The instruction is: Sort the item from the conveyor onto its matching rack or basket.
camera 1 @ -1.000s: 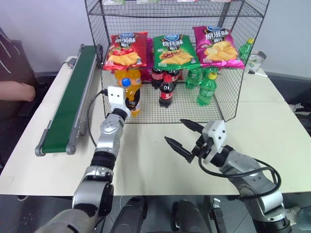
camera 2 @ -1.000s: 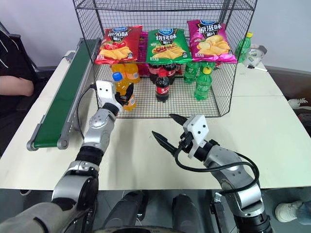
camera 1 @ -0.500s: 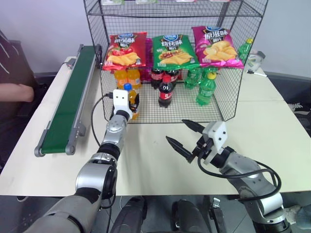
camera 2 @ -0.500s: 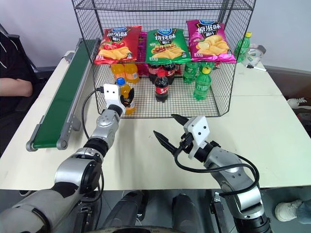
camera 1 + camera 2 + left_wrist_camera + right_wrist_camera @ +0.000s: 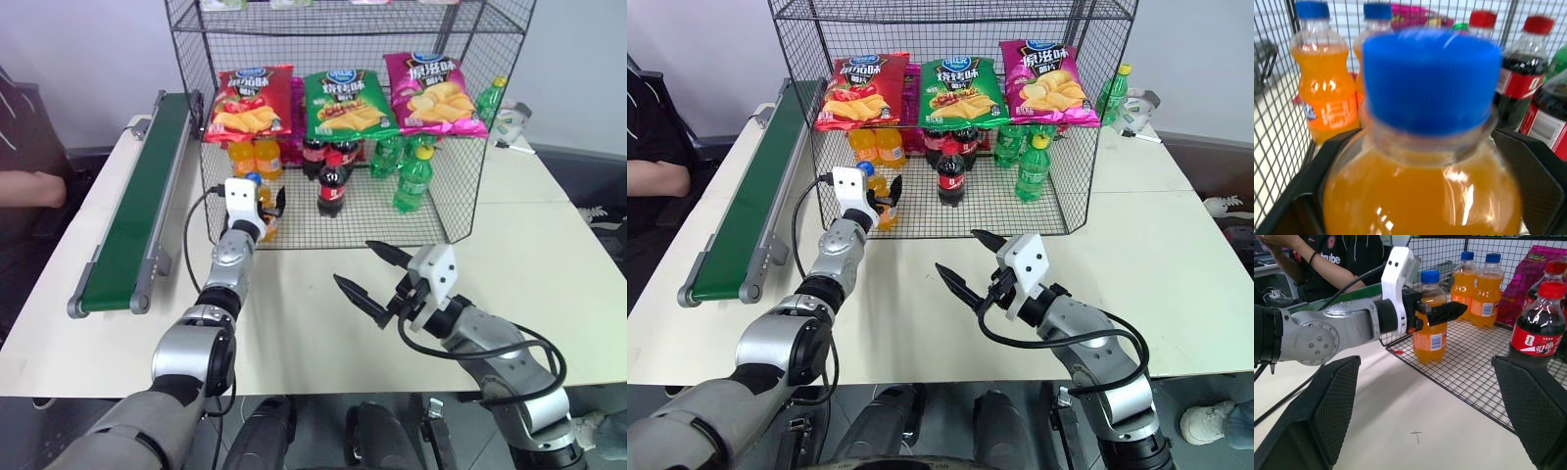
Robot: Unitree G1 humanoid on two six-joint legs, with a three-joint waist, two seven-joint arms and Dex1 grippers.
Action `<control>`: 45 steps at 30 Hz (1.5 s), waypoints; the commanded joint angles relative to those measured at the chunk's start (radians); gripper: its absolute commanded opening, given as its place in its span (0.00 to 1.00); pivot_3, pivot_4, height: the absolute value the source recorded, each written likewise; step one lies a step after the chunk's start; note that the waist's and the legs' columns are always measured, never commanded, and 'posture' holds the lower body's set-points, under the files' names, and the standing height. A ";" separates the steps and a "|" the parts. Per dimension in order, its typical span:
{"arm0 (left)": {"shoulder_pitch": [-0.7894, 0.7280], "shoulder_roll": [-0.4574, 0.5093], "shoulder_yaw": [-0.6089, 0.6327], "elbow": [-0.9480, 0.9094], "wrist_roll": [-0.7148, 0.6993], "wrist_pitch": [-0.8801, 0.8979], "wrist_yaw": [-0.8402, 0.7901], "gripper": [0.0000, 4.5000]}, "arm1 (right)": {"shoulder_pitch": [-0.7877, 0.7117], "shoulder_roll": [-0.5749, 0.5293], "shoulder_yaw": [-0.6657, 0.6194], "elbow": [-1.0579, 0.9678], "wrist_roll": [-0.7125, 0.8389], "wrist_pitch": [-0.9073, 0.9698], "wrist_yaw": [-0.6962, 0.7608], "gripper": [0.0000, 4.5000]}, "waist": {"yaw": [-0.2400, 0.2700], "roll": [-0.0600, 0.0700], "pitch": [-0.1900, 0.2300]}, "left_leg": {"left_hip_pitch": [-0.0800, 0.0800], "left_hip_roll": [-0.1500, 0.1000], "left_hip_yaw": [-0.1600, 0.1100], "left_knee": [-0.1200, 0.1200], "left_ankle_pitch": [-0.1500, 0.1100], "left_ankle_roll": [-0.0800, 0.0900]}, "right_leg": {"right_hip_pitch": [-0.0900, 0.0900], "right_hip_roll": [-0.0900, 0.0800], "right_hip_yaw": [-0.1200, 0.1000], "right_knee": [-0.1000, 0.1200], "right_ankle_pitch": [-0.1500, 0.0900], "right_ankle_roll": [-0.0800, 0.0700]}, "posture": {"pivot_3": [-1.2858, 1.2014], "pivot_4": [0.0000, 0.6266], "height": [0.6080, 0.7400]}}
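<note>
Lowered since a second ago: the orange soda bottle, carried clear of the mesh then, now stands upright on the rack's wire floor near its front left corner, in front of two like orange bottles at the back.

Left to right:

- Conveyor: along the desk's left edge; belt bare.
- Left gripper: fingers spread either side of the bottle's upper body; the right wrist view shows the near finger beside the plastic, not pinching. The left wrist view has the blue cap centred between the black fingers.
- Rack, lowest level: orange bottles at left, cola bottles in the middle, green bottles at right; crisp bags hang above.
- Right gripper: fingers spread, holding nothing, over bare desk before the rack's front edge.

Step in hand, judged: release and withdraw. Done well, the left gripper backs straight out along its own line, fingers kept wide so neither drags the label. Risk: a sideways brush could tip the bottle off the front edge.
</note>
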 commanded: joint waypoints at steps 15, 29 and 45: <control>0.335 0.114 -0.007 -0.802 -0.112 0.310 -0.126 0.99 | -0.033 -0.009 -0.015 -0.059 0.017 0.026 -0.012 1.00 | 0.000 0.000 0.000 | 0.000 0.000 0.000 0.000 0.000 0.000 | 0.000 0.000 0.001 0.001 0.000 0.000 | 0.52 0.24 1.00; 0.648 0.369 0.072 -1.300 -0.285 0.773 -0.281 0.99 | 0.003 -0.116 -0.190 -0.003 0.042 0.014 0.043 1.00 | 0.000 0.001 -0.001 | 0.001 0.001 0.000 0.000 0.000 0.000 | 0.000 -0.002 0.002 0.001 0.000 -0.001 | 0.52 0.24 1.00; 0.770 0.456 0.137 -1.380 -0.361 0.868 -0.334 0.99 | 0.004 -0.169 -0.264 0.112 0.025 -0.057 0.118 1.00 | 0.001 0.002 -0.001 | 0.001 0.001 0.000 -0.001 0.000 0.000 | 0.000 -0.003 0.003 0.000 -0.002 -0.004 | 0.52 0.24 1.00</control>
